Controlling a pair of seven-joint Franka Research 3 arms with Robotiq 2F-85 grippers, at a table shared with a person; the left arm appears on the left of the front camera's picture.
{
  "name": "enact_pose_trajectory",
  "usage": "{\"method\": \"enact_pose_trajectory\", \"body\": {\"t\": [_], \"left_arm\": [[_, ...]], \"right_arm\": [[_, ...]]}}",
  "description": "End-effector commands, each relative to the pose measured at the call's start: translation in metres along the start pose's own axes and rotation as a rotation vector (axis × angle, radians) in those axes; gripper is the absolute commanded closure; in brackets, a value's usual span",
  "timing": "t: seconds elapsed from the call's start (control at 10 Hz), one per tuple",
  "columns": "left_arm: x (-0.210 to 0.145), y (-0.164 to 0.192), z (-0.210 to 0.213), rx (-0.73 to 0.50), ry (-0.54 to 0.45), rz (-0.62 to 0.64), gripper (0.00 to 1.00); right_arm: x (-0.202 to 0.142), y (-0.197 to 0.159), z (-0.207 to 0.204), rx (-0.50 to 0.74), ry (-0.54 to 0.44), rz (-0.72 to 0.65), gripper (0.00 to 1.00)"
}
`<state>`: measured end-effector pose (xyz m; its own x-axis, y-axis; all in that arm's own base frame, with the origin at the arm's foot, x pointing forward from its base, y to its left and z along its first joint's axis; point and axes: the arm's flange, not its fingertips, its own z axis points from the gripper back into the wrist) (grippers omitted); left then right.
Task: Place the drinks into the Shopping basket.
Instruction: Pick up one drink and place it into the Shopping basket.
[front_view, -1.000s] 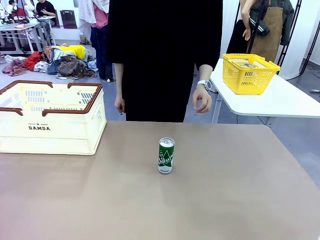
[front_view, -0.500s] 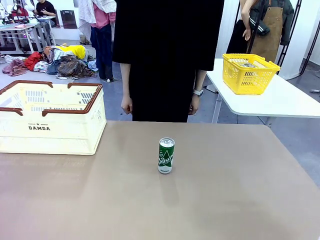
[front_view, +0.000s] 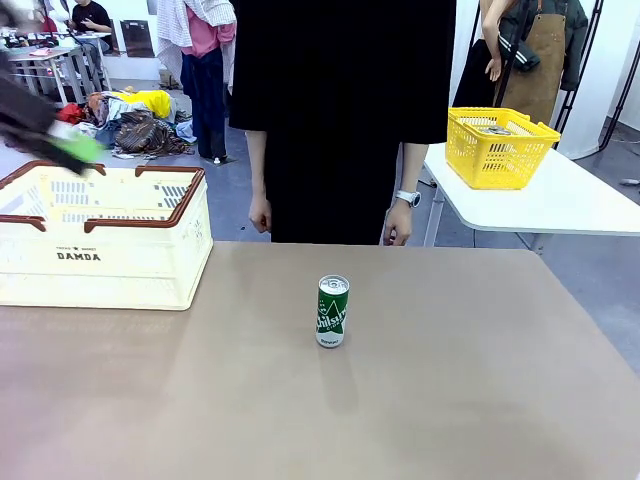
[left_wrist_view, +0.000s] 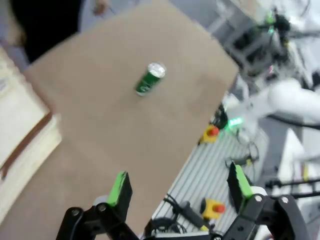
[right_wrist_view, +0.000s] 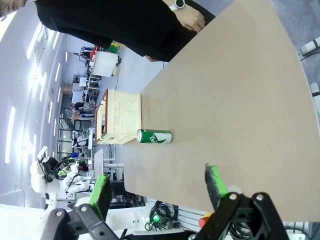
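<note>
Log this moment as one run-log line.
green can: upright mid-table, untouched | Shopping basket: left of it, apart | left gripper: open, empty | right gripper: open, empty

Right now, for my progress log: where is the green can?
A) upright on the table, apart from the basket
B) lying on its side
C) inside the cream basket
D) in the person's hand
A: the green can stands upright on the table, apart from the Shopping basket.
</note>
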<state>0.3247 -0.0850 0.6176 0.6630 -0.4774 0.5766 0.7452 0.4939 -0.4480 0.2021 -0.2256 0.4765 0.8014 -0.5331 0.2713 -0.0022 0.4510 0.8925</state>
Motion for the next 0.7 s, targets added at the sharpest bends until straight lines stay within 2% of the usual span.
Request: {"method": "enact_pose_trajectory", "body": {"t": [0.0, 0.3, 0.4, 0.6], "left_arm": [[0.067, 0.029, -0.056, 0.042, 0.247, -0.094, 0.0], [0.107, 0.004, -0.186, 0.231, 0.513, -0.128, 0.0], [0.112, -0.003, -0.214, 0.198, 0.572, -0.101, 0.0], [0.114, -0.012, -0.24, 0.177, 0.608, -0.121, 0.0]], "right_arm": [[0.001, 0.001, 0.001, 0.015, -0.007, 0.02, 0.0], [0.001, 0.001, 0.001, 0.015, -0.007, 0.02, 0.0], [0.001, 0.001, 0.001, 0.015, -0.007, 0.02, 0.0], [0.001, 0.001, 0.001, 0.015, -0.007, 0.02, 0.0]]}}
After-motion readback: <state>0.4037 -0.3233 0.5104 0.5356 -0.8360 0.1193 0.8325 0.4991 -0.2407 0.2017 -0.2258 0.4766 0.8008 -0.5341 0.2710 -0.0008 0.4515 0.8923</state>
